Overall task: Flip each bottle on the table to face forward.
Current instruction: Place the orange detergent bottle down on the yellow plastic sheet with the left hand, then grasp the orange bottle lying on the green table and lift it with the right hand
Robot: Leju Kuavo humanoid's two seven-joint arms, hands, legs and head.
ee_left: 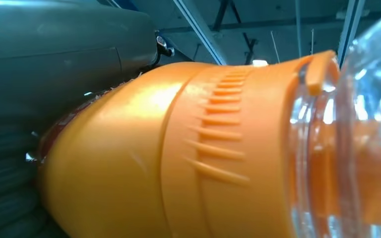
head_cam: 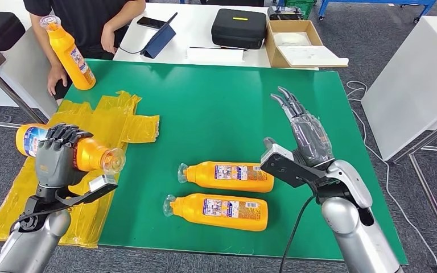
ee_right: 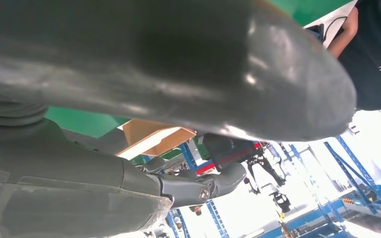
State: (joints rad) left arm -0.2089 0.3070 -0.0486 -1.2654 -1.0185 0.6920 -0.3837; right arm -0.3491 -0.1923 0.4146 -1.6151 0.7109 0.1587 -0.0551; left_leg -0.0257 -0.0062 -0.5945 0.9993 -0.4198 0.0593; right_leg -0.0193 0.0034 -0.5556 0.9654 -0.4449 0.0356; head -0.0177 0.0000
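**Bottles on green mat, one lifted in left hand**

Head view. Green mat (head_cam: 216,108) serves as landmark. Left hand (head_cam: 57,156) grips an orange bottle (head_cam: 68,152) off the mat's left edge, above crumpled yellow plastic sheeting (head_cam: 114,122); fingers wrap its middle. Long axis roughly level, clear cap toward the mat, base away from it. Two more bottles lie flat on the mat's near half: upper lying bottle (head_cam: 227,176) and lower lying bottle (head_cam: 219,211), one just behind the other, axes parallel to the near edge, caps to the left. Right hand (head_cam: 304,133) hovers over the mat just right of the upper lying bottle, fingers stretched out and apart, holding nothing. Upright bottle (head_cam: 71,54) stands at the mat's far left corner, cap up, beside a person (head_cam: 85,23) in a dark shirt.

Left wrist view. Held bottle's orange shoulder and ribbed collar close up, clear cap (ee_left: 357,134) at the far end, grey hand cover alongside.

Right wrist view. Grey thumb (ee_right: 188,64) large and near; strip of green mat behind it; darker fingers extended, clasping nothing.
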